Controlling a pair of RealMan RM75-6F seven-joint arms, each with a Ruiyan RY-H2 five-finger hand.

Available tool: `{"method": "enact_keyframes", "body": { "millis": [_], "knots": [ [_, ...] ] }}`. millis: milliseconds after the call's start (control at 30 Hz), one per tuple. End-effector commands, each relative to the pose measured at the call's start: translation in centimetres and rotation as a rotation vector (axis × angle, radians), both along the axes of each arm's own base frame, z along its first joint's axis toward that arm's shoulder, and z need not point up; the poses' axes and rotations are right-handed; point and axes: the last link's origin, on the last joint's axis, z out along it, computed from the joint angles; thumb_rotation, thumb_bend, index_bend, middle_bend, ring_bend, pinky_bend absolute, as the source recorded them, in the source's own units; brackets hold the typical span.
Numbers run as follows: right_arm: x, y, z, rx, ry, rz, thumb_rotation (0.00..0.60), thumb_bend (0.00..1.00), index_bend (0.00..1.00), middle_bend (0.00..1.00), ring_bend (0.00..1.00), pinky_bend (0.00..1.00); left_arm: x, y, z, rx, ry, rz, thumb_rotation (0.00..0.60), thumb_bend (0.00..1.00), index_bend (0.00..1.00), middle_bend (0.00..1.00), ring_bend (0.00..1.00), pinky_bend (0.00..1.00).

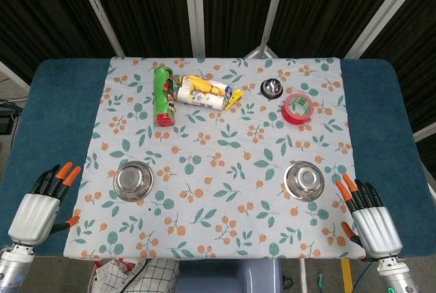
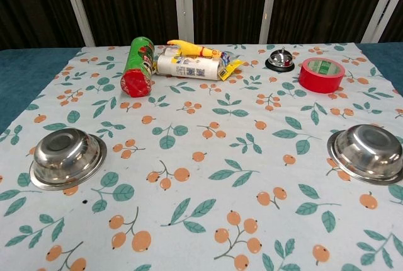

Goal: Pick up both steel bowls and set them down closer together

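Bowls are what this job is about, and both sit on the table (image 1: 381,102), on a cloth (image 1: 225,170) with leaves and orange berries. The left bowl (image 1: 133,180) is near the left edge of the cloth. The right bowl (image 1: 304,180) is near the right edge. They are well apart, with a wide bare stretch of cloth between them.

The left hand (image 1: 41,208) rests at the near left corner, just off the cloth, with its fingers spread and nothing in it. The right hand (image 1: 368,218) rests at the near right corner, fingers spread too, and holds nothing. Each hand is near its own bowl but does not touch it. The chest view shows the bowls but no hands.

So it looks like the job has not started. No bowl is lifted, and none has been put closer in. All of it is left: each hand has to reach its bowl, grip the rim, lift, bring it toward the middle and set it down.

At the far side lie a green can (image 1: 163,95), a white pack (image 1: 201,94) with a yellow toy (image 2: 192,48) on it, a small bell (image 1: 272,88) and a red tape roll (image 1: 298,108). These are well away from the bowls and should not get in the way
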Motion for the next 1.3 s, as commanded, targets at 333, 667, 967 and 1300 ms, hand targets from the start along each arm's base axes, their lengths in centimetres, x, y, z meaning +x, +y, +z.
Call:
{"method": "enact_keyframes", "body": {
  "millis": [333, 667, 967, 1300],
  "knots": [
    [0.2, -0.3, -0.8, 0.036, 0.007, 0.008, 0.6, 0.34, 0.0, 0.0, 0.0, 0.1, 0.8, 0.5, -0.1, 0.018, -0.023, -0.067, 0.535, 0.06, 0.0, 0.0, 0.0, 0.12],
    [2.0, -2.3, -3.9, 0.168, 0.011, 0.049, 0.6, 0.33, 0.0, 0.0, 0.0, 0.1, 0.6, 1.0, 0.0, 0.019, -0.047, -0.091, 0.531, 0.07, 0.0, 0.0, 0.0, 0.12],
    [4.7, -5.6, -7.8, 0.247, 0.061, 0.078, 0.6, 0.32, 0.0, 0.0, 0.0, 0.1, 0.3, 1.9, -0.1, 0.008, -0.033, -0.071, 0.533, 0.07, 0.0, 0.0, 0.0, 0.12],
    [5.9, -9.7, -9.4, 0.275, 0.132, 0.064, 0.6, 0.32, 0.0, 0.0, 0.0, 0.1, 0.3, 3.3, -0.5, 0.027, -0.014, -0.027, 0.537, 0.07, 0.0, 0.0, 0.0, 0.12]
  ]
}}
